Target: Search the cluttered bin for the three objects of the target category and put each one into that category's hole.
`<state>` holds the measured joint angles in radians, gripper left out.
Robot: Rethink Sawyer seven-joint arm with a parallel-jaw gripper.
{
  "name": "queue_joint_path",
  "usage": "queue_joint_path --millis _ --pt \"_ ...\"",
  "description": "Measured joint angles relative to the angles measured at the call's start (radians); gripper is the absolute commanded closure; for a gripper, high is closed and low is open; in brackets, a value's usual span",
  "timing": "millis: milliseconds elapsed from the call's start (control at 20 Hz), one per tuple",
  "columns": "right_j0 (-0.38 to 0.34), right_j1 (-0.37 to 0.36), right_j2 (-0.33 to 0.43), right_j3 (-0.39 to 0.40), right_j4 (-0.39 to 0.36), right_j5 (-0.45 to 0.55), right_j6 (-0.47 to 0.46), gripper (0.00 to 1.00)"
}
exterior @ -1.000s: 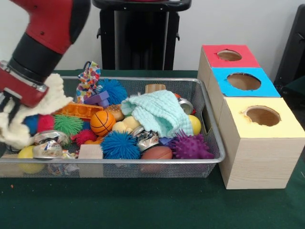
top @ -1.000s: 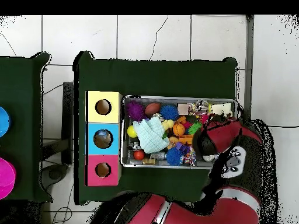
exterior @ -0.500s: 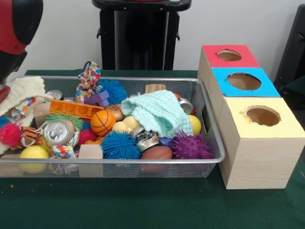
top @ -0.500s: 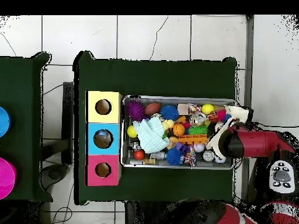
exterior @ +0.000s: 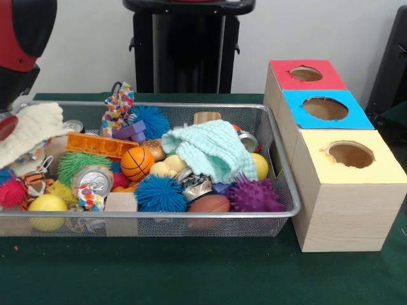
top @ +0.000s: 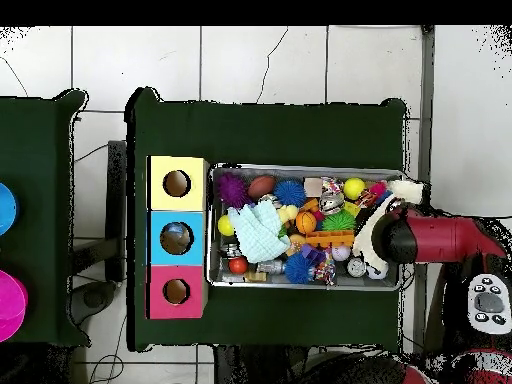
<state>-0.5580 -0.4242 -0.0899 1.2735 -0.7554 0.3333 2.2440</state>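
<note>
Inspected the wire bin (exterior: 191,215), packed with balls, cans, blocks and fabric. Found the arm (exterior: 25,32) raised over the bin end farthest from the three boxes. Noted a cream cloth (exterior: 28,130) bunched at the gripper (top: 390,238), resting on the toys beneath. Could not tell whether the gripper was closed on the cloth or merely draped by it, being covered in both views.

Judged the cloth to be possibly one of three fabric pieces, alongside a mint cloth (exterior: 213,149) spread over the bin's middle and a patterned rag (exterior: 117,105) propped against the far rim. Category not confirmed.

Recorded the yellow box (exterior: 346,190), blue box (exterior: 296,101) and red box (exterior: 280,67) in a row just beside the opposite end of the bin, holes facing up and unobstructed, presumably set so for dropping from above. Left the next move open, as it depends on whether the gripper has hold of the cloth.
</note>
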Motion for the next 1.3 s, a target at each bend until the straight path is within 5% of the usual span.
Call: queue_joint_path --millis 850,1300 --pt "0.148 -0.185 0.03 0.068 0.033 0.106 0.0 0.0" --pt "0.094 -0.237 0.118 0.135 0.242 0.221 0.0 0.0"
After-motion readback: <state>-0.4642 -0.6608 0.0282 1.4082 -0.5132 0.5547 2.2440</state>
